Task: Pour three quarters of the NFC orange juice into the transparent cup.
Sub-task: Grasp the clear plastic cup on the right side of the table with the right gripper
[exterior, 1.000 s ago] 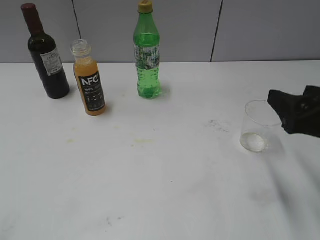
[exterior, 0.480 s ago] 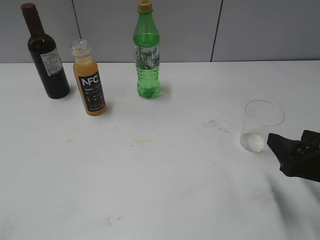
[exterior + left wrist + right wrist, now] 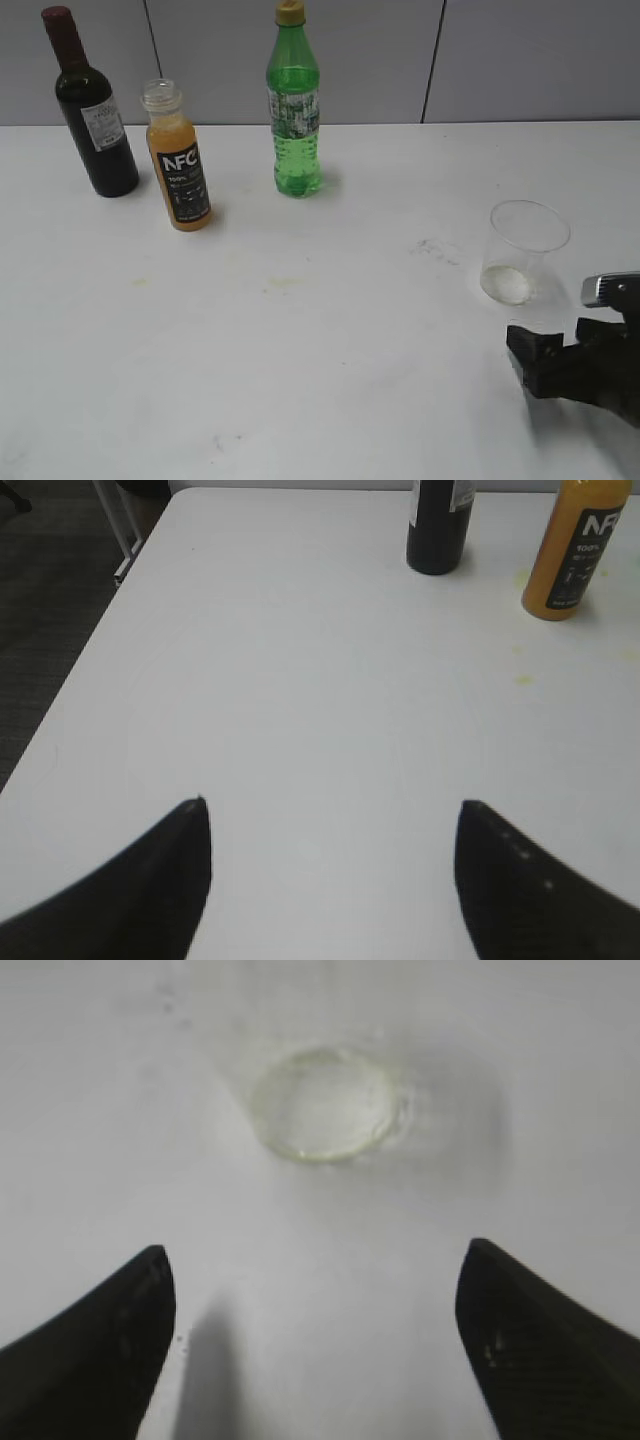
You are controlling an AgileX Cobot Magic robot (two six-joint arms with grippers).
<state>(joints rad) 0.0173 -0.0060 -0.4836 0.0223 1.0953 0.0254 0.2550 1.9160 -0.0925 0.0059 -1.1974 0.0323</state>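
The NFC orange juice bottle (image 3: 180,165) stands capless at the back left of the white table; it also shows in the left wrist view (image 3: 575,550), far ahead on the right. The transparent cup (image 3: 522,252) stands empty at the right. In the right wrist view the cup (image 3: 325,1105) is ahead of the jaws, apart from them. My right gripper (image 3: 540,362) is open and empty, low over the table just in front of the cup; it shows open in its wrist view (image 3: 315,1255). My left gripper (image 3: 330,810) is open and empty over bare table, out of the exterior view.
A dark wine bottle (image 3: 95,110) stands left of the juice and shows in the left wrist view (image 3: 440,525). A taller green bottle (image 3: 293,105) stands at the back middle. The table's left edge (image 3: 110,590) drops to dark floor. Faint yellow stains (image 3: 285,283) mark the middle.
My right gripper has moved from beside the cup's right rim down and toward the table's front, and now sits in front of the cup. The bottles and cup have not moved.
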